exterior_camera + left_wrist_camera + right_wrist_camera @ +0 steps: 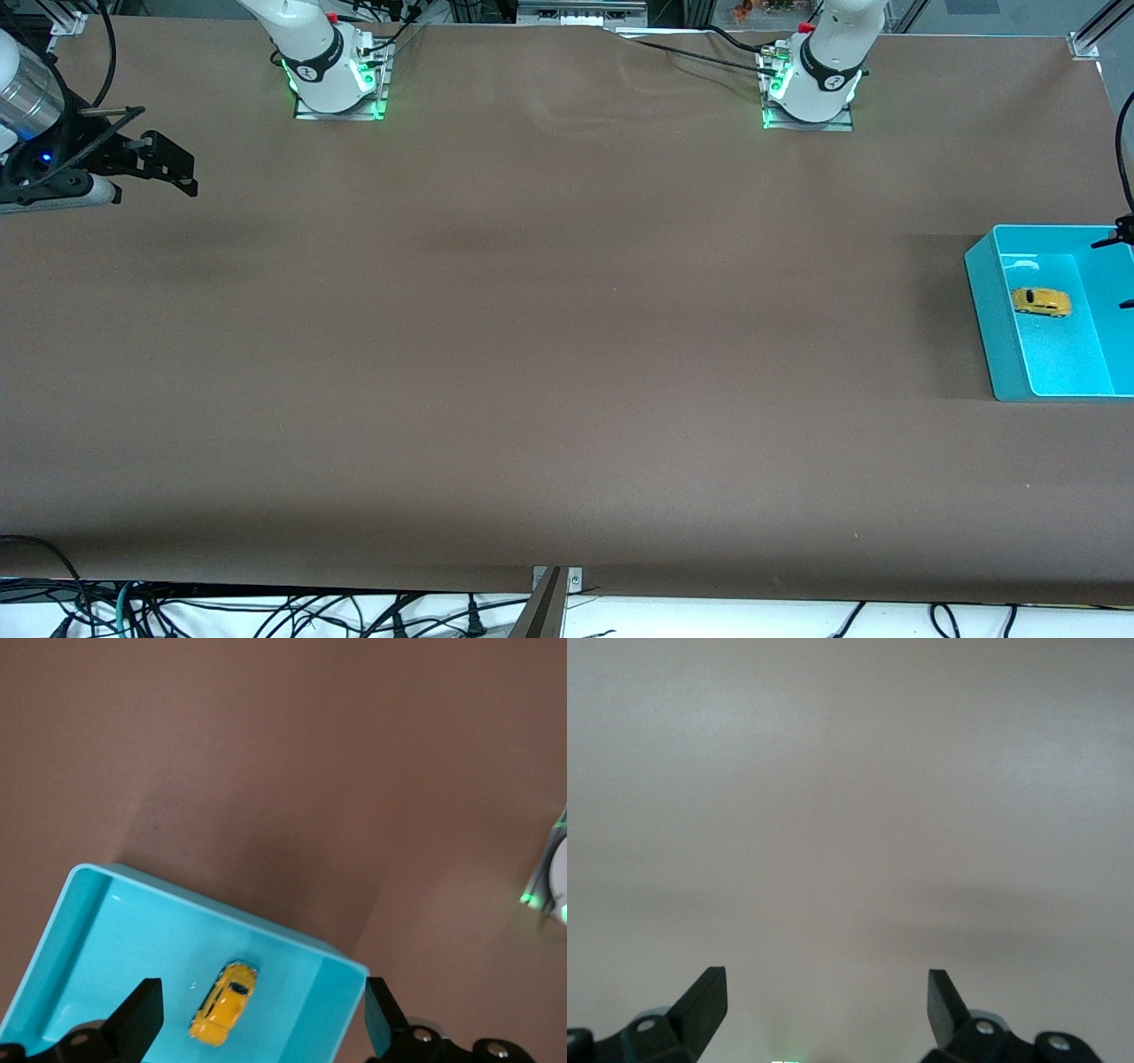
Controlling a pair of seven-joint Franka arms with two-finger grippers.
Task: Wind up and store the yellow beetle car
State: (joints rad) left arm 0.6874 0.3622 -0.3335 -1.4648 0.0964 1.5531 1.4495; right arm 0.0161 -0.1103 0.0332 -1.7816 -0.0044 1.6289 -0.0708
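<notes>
Yellow beetle car (223, 1003) lies in the teal bin (89, 904), directly under our left hand (261, 1014), spread wide; our right hand (827, 1005) waits spread, well apart.

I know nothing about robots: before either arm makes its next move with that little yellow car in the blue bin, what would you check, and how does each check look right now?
1. Small bright-yellow beetle-shaped toy car lies inside the turquoise plastic bin at the left arm's end of the table: ok.
2. Car sits on its wheels, roof up: ok.
3. Left gripper hangs over the bin, fingers open, nothing held: ok.
4. Car lies between the left gripper's fingers in the left wrist view: ok.
5. Right gripper waits at the right arm's end of the table, open and empty: ok.
6. Whether the car has already been wound: cannot tell.
</notes>
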